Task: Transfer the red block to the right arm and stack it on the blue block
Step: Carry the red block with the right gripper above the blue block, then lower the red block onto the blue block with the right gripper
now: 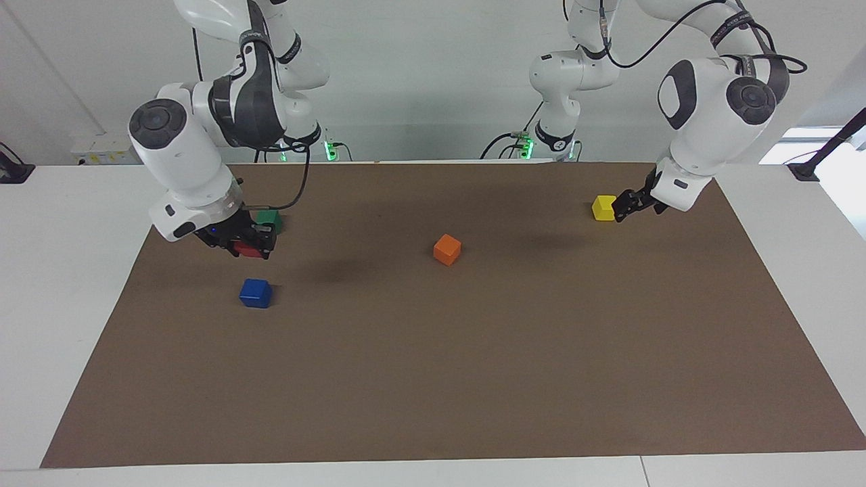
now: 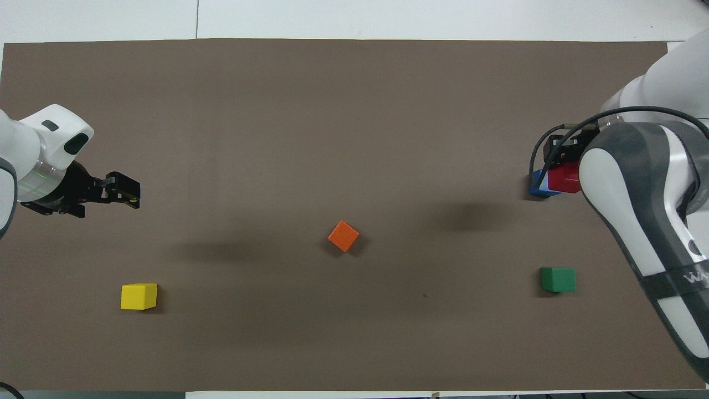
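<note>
My right gripper (image 1: 249, 245): clamped on the red block (image 1: 247, 250), up in the air over the blue block (image 1: 256, 293), not touching it.
My left gripper (image 1: 623, 205): fingers spread, waiting well above the yellow block (image 1: 602, 207) and off to one side.

Loads of open mat (image 1: 473, 379) down the middle, just the orange cube (image 1: 447, 249) sitting there alone. Tighter at the right arm's end: blue block (image 1: 256, 293) and green cube (image 1: 269, 219) close together. Yellow cube (image 1: 603, 207) well below the left gripper (image 1: 621, 206) and off to one side.
</note>
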